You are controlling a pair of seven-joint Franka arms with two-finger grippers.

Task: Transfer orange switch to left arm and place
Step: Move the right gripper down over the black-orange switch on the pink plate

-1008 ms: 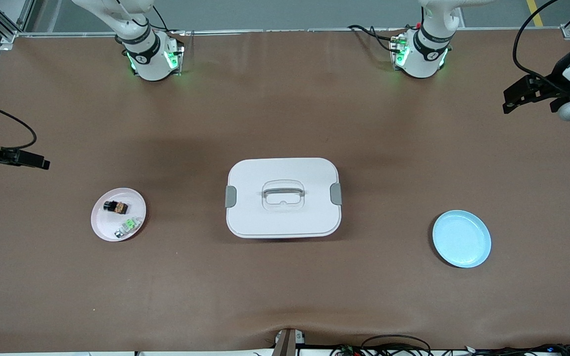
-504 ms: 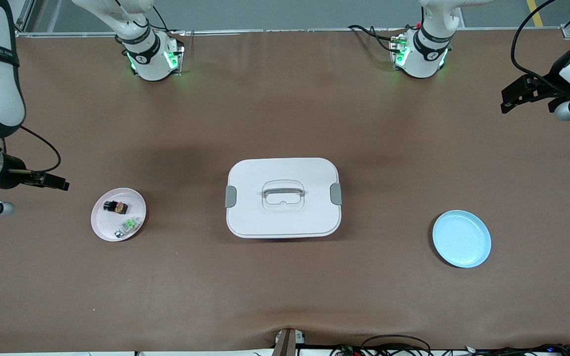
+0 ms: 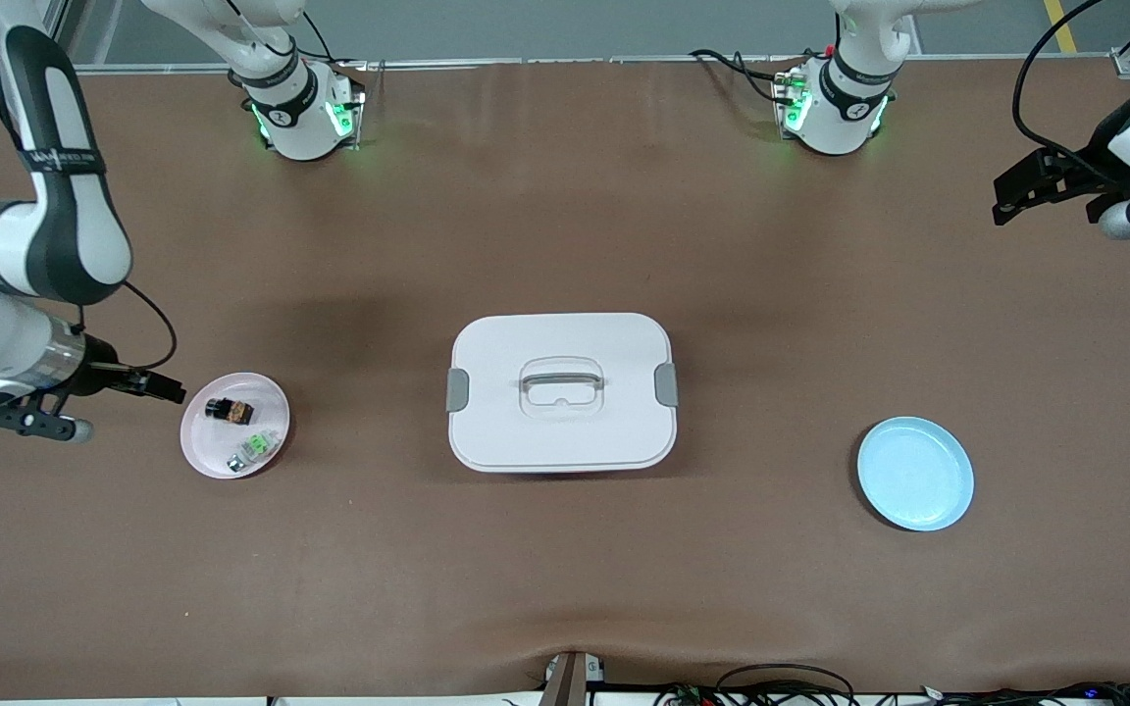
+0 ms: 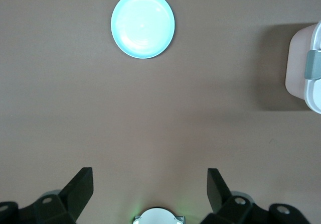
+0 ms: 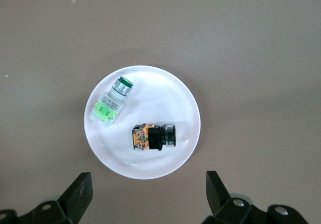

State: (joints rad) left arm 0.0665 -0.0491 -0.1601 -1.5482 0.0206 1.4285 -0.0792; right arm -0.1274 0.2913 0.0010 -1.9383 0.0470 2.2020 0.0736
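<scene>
The orange switch (image 3: 231, 411) lies on a small pink plate (image 3: 207, 441) toward the right arm's end of the table; in the right wrist view the switch (image 5: 153, 136) shows black with an orange end. My right gripper (image 3: 161, 385) is open and empty, over the table just beside that plate; its jaws (image 5: 148, 194) stand wide apart at the plate's rim (image 5: 145, 171). The white box (image 3: 561, 392) stands at the table's middle. My left gripper (image 3: 1021, 186) is open and empty (image 4: 149, 189), waiting over the left arm's end of the table.
A green-and-clear component (image 3: 256, 448) shares the pink plate with the switch (image 5: 111, 103). A light blue plate (image 3: 915, 474) lies toward the left arm's end and shows in the left wrist view (image 4: 143, 24), along with the box's edge and grey latch (image 4: 307, 66).
My right arm has swung in from the table's end toward the pink plate, bringing its gripper beside it. The left arm has barely moved.
</scene>
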